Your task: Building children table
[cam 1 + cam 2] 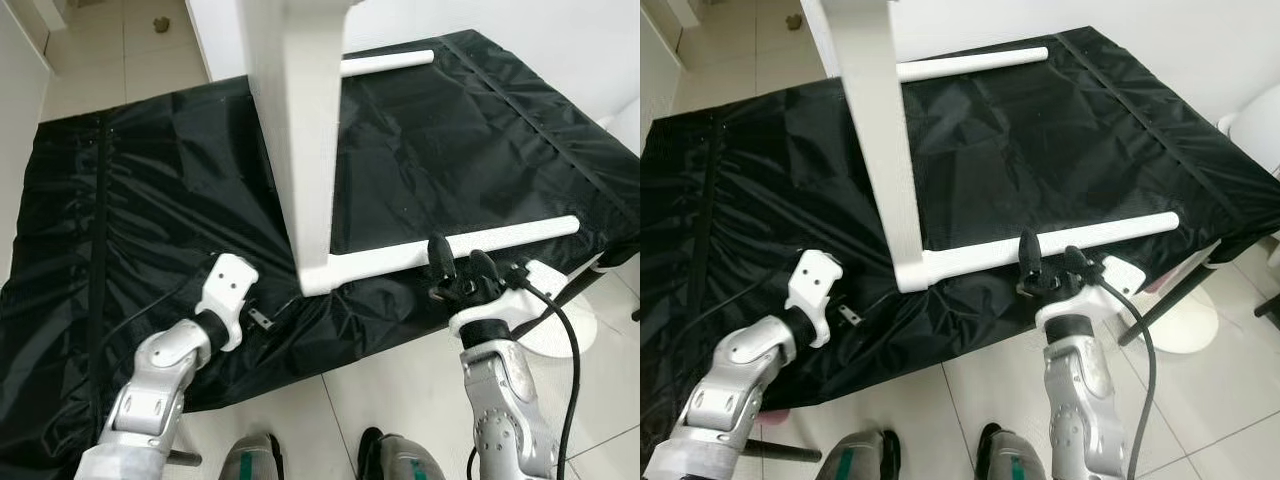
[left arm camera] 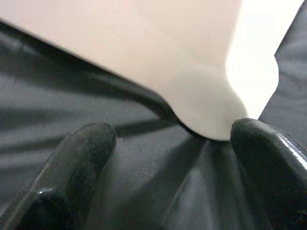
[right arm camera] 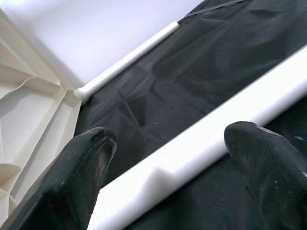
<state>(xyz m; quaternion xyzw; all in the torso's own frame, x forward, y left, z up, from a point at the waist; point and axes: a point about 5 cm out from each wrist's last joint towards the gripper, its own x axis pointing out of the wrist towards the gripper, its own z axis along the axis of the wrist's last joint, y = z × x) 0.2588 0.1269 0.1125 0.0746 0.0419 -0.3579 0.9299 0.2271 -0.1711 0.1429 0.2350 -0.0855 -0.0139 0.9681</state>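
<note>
At centre frame we see the white table tipped on its side on the black-covered bench. Right end effector is spread open astride its near leg; left end effector is open at the table's lower corner.

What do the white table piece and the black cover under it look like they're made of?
White tabletop with its legs: probably moulded plastic, smooth and matte; the right wrist view shows ribbing on the underside. Black cover: thin, slightly shiny woven fabric, maybe nylon, with creases and stitched seams.
</note>
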